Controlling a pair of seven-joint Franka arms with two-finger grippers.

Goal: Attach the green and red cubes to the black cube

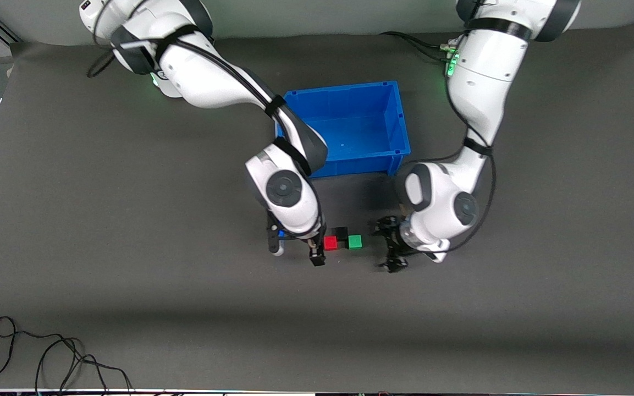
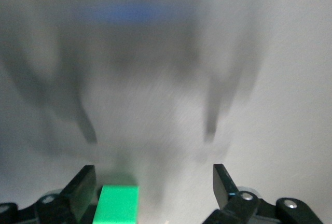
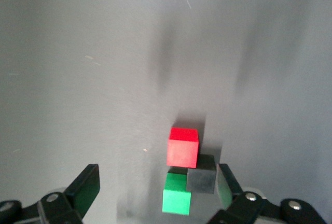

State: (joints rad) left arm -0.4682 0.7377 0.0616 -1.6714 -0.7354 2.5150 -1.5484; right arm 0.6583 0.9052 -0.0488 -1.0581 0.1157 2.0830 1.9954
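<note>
Red cube (image 1: 330, 243) lies just beside the released right end effector (image 1: 317, 254); green cube (image 1: 354, 241) sits near the released left end effector (image 1: 391, 247), black cube (image 1: 341, 234) between them.

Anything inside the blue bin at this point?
The blue bin shows only bare blue floor. The right arm's forearm covers its corner toward that arm's end, so that part is unseen. The red cube, black cube and green cube sit on the mat.
</note>
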